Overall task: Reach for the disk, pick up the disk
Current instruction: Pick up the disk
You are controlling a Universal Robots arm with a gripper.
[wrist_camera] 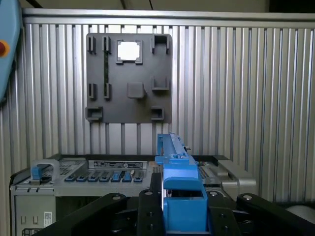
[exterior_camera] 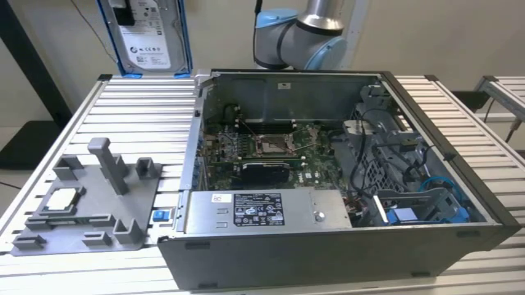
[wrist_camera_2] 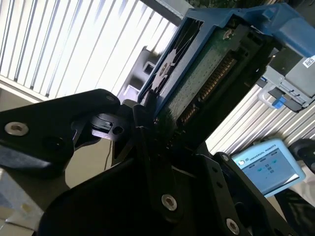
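Black gripper (wrist_camera: 179, 201) clamped on the disk (exterior_camera: 152, 38) — flat silver slab, white label, glossy blue rails — held upright above the ribbed aluminium table (exterior_camera: 123, 117), near the open metal case (exterior_camera: 328, 255). Green circuit-board face in the second wrist view. Matte grey pegged plate (exterior_camera: 86, 206) lies flat on the table.

White label on disk (exterior_camera: 149, 37), sticker on power supply (exterior_camera: 271, 212); print on both illegible.
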